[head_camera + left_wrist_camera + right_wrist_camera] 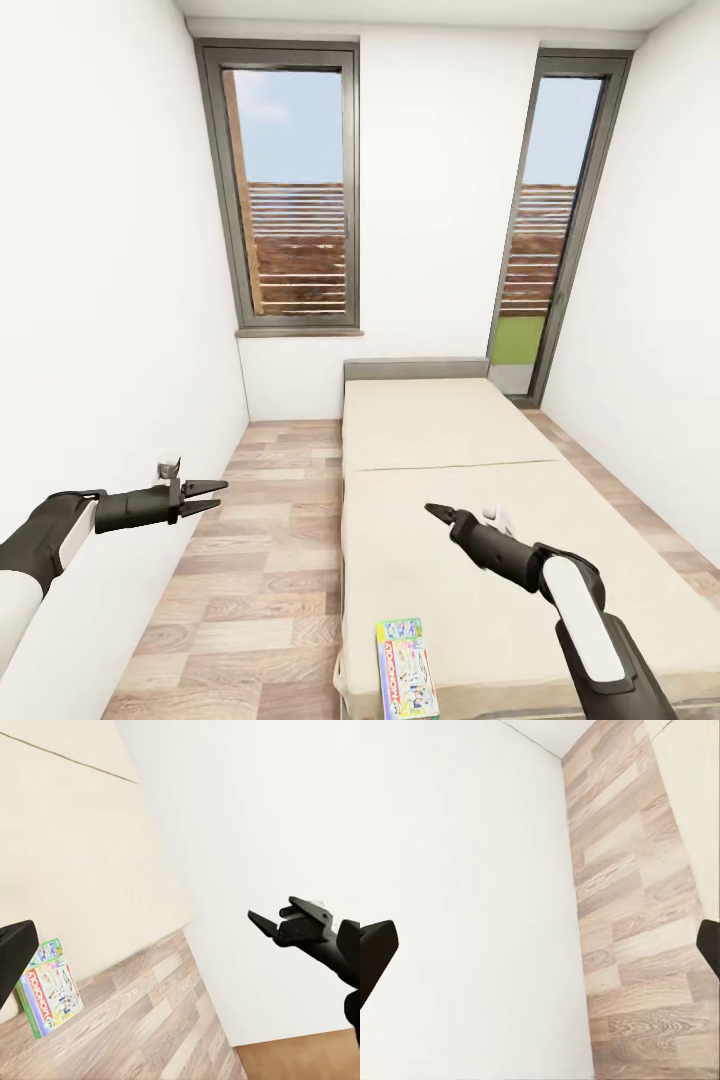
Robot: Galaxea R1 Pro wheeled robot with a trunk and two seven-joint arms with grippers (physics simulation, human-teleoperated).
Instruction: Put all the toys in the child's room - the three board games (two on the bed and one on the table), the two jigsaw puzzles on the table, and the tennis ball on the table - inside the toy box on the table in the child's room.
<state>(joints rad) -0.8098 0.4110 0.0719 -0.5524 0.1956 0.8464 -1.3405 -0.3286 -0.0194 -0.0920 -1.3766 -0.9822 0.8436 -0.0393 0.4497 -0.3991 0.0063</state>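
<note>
1. While both arms hang out ahead of the robot, the board game [405,668] lies flat on the bed [470,480] at its near corner, close to the edge that borders the wood floor [250,560]; one game shows on the bed, and a small white object sits beside the right claw, too small to name.
2. Right claw [432,511] hovers over the middle of the bed, pointing left across it toward the floor strip; the game lies behind its tips, nearer the robot and slightly to its left; judged the nearer arm, though it must draw back and turn down to reach.
3. Left claw [215,497] hangs over the floor beside the white wall, pointing toward the bed; game lies well apart, across the floor strip and nearer the robot.
4. Long axis of the game runs roughly along the bed's length.
5. Left claw fingers stand apart, nothing between; right wrist view shows its two fingertips wide at the frame edges, empty.
6. Left wrist view shows the game's green side edge and colourful cover [46,986], plus the right claw [259,919] against the wall; right wrist view shows wall and floor planks.
</note>
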